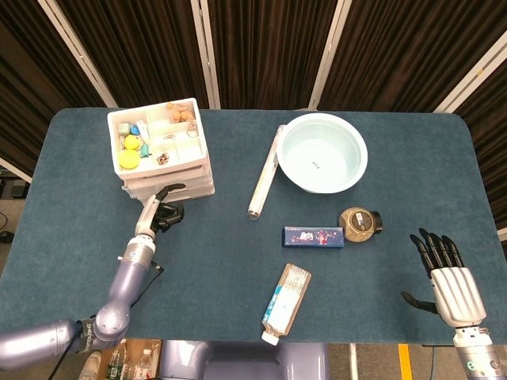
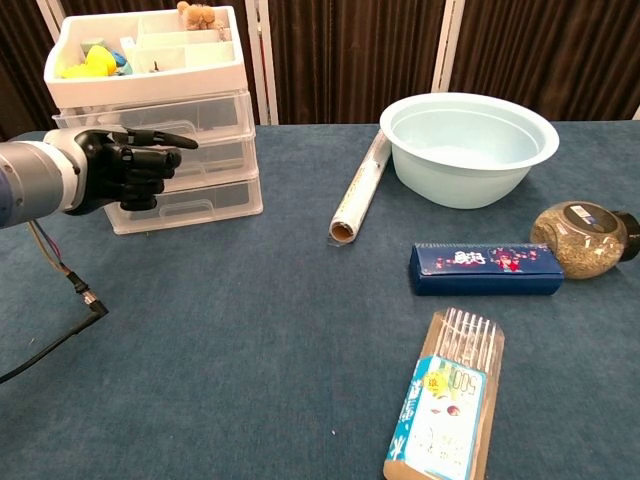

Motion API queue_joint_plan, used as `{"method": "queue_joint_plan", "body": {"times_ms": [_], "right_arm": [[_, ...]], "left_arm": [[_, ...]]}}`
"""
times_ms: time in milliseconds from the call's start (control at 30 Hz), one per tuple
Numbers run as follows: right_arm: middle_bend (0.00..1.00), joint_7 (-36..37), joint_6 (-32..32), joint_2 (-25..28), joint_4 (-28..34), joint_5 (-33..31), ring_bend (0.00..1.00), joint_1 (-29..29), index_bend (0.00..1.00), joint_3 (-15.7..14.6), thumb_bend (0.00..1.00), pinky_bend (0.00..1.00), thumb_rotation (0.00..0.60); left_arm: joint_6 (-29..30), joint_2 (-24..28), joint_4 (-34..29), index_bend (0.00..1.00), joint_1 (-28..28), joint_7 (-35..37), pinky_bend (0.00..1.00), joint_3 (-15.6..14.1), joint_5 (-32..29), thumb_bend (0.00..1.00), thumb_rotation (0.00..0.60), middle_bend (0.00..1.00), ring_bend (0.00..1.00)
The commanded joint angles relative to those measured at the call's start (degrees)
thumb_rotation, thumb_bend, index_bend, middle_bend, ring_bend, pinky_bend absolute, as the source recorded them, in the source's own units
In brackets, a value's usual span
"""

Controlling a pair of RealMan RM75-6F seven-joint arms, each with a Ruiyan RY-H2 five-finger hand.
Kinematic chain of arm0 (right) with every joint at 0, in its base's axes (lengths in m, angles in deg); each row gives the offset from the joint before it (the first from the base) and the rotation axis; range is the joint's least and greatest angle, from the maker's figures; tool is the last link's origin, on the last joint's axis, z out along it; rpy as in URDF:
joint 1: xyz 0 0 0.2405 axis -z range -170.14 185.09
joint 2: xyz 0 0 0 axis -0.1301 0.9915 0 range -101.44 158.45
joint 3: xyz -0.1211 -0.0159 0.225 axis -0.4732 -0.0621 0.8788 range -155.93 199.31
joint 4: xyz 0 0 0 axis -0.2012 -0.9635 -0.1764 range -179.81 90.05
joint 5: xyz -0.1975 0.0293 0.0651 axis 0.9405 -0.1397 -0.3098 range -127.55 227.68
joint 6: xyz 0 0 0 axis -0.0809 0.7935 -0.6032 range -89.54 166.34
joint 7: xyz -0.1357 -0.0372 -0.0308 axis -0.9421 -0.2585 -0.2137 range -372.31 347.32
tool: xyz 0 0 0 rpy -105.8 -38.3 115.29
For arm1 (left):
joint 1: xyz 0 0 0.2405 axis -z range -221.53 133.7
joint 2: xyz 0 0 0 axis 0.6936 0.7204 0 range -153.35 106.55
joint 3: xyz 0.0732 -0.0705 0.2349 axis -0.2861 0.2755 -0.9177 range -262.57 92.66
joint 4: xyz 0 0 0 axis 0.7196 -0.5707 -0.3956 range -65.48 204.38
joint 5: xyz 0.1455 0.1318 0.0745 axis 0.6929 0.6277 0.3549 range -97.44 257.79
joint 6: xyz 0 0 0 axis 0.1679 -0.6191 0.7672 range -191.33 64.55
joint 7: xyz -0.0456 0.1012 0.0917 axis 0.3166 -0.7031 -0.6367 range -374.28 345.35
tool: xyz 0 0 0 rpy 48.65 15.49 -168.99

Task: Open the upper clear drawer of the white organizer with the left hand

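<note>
From the head view we see the white organizer (image 1: 164, 158) near the table's (image 1: 222, 261) far left corner, its top tray full of small items. Our left hand (image 1: 162, 211) sits just at its front face, one finger stretched toward the drawers and the rest curled in, grasping nothing we can make out. Our right hand (image 1: 444, 273) rests near the right edge by the near corner, fingers spread and released, well apart from everything. A pale bowl (image 1: 322, 153), a foil roll (image 1: 265, 172), a blue box (image 1: 314, 237), a jar (image 1: 360, 222) and a chopstick pack (image 1: 286, 299) lie across the middle.

From the chest view the left hand (image 2: 128, 167) covers the front of the stack, its extended finger level with the seam under the upper clear drawer (image 2: 190, 113) (whether it touches the handle is hidden). That drawer looks slightly open.

We judge the risk is dragging or tipping the whole organizer rather than sliding the drawer, since it is light and nothing braces it. The finger could also hook the drawer below instead.
</note>
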Motion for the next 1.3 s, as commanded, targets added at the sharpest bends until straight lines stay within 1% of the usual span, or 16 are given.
{"method": "queue_joint_plan", "body": {"times_ms": [33, 167, 267, 400, 533, 600, 700, 933, 1000, 1067, 1167, 1300], "right_arm": [[0.0, 0.0, 0.0, 0.0, 0.0, 0.0, 0.0, 0.0, 0.0, 0.0, 0.07, 0.0, 0.6], [0.0, -0.1, 0.0, 0.0, 0.0, 0.1, 0.0, 0.0, 0.0, 0.0, 0.07, 0.0, 0.6], [0.0, -0.2, 0.0, 0.0, 0.0, 0.0, 0.0, 0.0, 0.0, -0.1, 0.07, 0.0, 0.6], [0.0, -0.3, 0.0, -0.1, 0.0, 0.0, 0.0, 0.0, 0.0, 0.0, 0.07, 0.0, 0.6], [0.0, -0.4, 0.0, -0.1, 0.0, 0.0, 0.0, 0.1, 0.0, 0.0, 0.07, 0.0, 0.6], [0.0, -0.5, 0.0, -0.1, 0.0, 0.0, 0.0, 0.1, 0.0, 0.0, 0.07, 0.0, 0.6], [0.0, -0.6, 0.0, -0.2, 0.0, 0.0, 0.0, 0.1, 0.0, -0.1, 0.07, 0.0, 0.6], [0.0, -0.7, 0.0, -0.3, -0.1, 0.1, 0.0, 0.1, 0.0, -0.1, 0.07, 0.0, 0.6], [0.0, -0.7, 0.0, -0.3, -0.1, 0.2, 0.0, 0.1, 0.0, -0.2, 0.07, 0.0, 0.6], [0.0, -0.7, 0.0, -0.3, -0.1, 0.2, 0.0, 0.1, 0.0, -0.2, 0.07, 0.0, 0.6], [0.0, -0.7, 0.0, -0.3, -0.1, 0.2, 0.0, 0.1, 0.0, -0.2, 0.07, 0.0, 0.6], [0.0, -0.8, -0.1, -0.3, -0.1, 0.1, 0.0, 0.1, 0.0, -0.2, 0.07, 0.0, 0.6]], "left_arm": [[0.1, 0.9, -1.4, 0.29, -1.3, 0.6, 0.93, -1.1, 1.0, 0.63, 0.6, 1.0, 0.95], [0.1, 2.1, -3.2, 0.28, -3.4, 1.7, 0.93, -3.0, 2.6, 0.63, 0.6, 1.0, 0.95], [-0.4, 3.2, -4.4, 0.24, -4.9, 2.5, 0.93, -4.5, 4.0, 0.63, 0.6, 1.0, 0.95], [-0.9, 5.2, -5.6, 0.22, -6.4, 2.2, 0.93, -7.0, 8.3, 0.63, 0.6, 1.0, 0.95], [0.0, 7.2, -6.2, 0.2, -6.7, -1.8, 0.93, -10.4, 15.8, 0.63, 0.6, 1.0, 0.95], [1.4, 8.3, -6.9, 0.2, -6.7, -4.8, 0.93, -12.1, 19.9, 0.63, 0.6, 1.0, 0.95], [3.7, 10.1, -8.8, 0.2, -5.9, -10.5, 0.93, -13.3, 23.0, 0.63, 0.6, 1.0, 0.95], [9.4, 13.3, -13.6, 0.2, -3.1, -24.0, 0.93, -13.1, 25.8, 0.65, 0.6, 1.0, 0.95], [10.9, 13.6, -14.4, 0.2, -2.6, -26.5, 0.93, -12.5, 24.8, 0.65, 0.6, 1.0, 0.95], [12.3, 14.1, -15.0, 0.21, -1.9, -29.5, 0.94, -11.6, 22.4, 0.66, 0.6, 1.0, 0.95], [14.7, 14.5, -14.9, 0.21, -0.7, -33.5, 0.94, -10.4, 20.0, 0.66, 0.6, 1.0, 0.95], [16.7, 14.7, -13.8, 0.21, 0.3, -37.2, 0.94, -9.9, 18.1, 0.66, 0.6, 1.0, 0.95]]}}
